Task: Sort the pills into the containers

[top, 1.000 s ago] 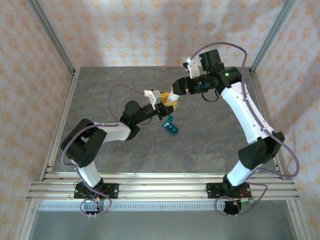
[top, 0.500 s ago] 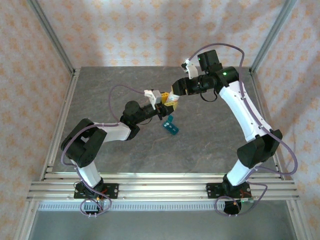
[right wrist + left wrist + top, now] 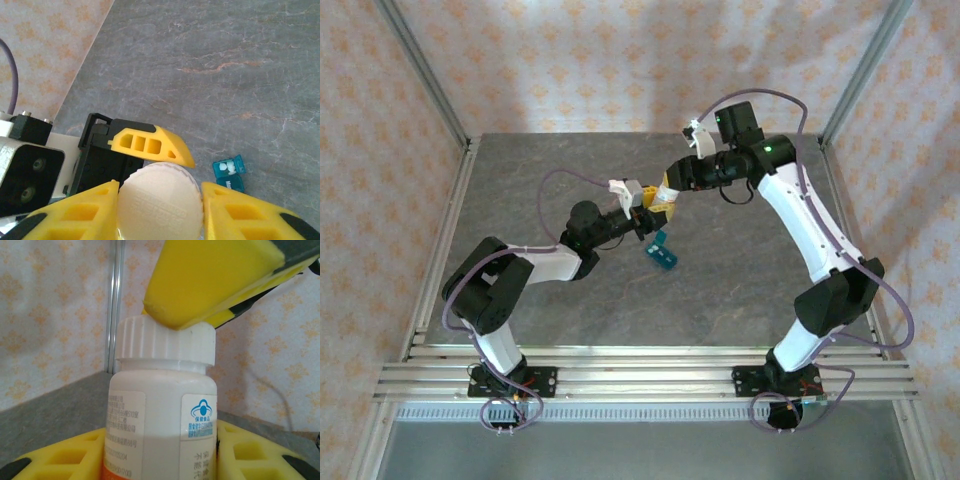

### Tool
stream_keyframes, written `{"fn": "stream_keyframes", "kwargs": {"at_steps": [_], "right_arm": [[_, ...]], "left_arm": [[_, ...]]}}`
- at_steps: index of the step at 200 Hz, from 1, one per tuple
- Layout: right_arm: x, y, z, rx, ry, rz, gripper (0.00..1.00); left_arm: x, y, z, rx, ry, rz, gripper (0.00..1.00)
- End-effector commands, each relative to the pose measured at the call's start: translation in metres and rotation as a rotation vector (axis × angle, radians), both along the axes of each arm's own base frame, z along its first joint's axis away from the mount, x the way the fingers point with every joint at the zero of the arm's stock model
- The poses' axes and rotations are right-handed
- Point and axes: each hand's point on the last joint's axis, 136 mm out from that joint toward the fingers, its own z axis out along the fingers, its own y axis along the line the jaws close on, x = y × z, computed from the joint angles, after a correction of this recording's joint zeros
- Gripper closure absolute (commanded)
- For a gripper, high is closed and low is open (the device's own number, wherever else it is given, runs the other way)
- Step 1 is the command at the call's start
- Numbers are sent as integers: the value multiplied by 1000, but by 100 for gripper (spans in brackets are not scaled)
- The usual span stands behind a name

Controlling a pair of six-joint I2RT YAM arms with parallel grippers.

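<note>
At centre, left end effector point(image 3: 646, 215) holds bottle point(image 3: 160, 410); right end effector point(image 3: 160, 190) clamps (ribbed) cap point(image 3: 150, 342).

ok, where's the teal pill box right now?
Top view: the teal pill box lies on the table mid-centre, just nearer the arm bases than the white bottle. Right wrist view: lower right, right of the bottle's cap.

Your surroundings, itemised: one counter point(image 3: 720, 290), grey marbled top; walls point(image 3: 600, 60) on three sides, peach floral paper; two slanted metal corner posts point(image 3: 423, 68); ribbed aluminium rails point(image 3: 650, 372) along your near edge; soft, even light.
</note>
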Motion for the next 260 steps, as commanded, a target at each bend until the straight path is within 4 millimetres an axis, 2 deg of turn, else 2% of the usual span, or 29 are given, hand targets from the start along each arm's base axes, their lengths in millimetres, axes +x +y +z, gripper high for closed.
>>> {"fn": "stream_keyframes", "kwargs": {"at_steps": [1,45,89,118,152,190,240,260], "right_arm": [[-1,-3,-13,-4,52,-61,64],[4,3,-36,-28,91,-242,65],[-3,29,-59,-45,103,-385,66],[2,28,-66,-25,107,-475,65],[6,30,-67,-17,126,-502,65],[8,28,-60,-29,121,-507,63],[11,29,-54,-47,113,-503,56],[15,27,-43,-53,90,-511,50]], "left_arm": [[-1,2,41,-68,-117,6,100],[7,6,39,-61,-128,56,100],[13,9,32,-49,-128,102,100],[16,11,28,-45,-121,122,100],[20,12,27,-45,-119,140,100],[20,9,30,-46,-128,122,100],[23,5,24,-37,-123,112,100],[24,5,22,-36,-119,114,100]]}}
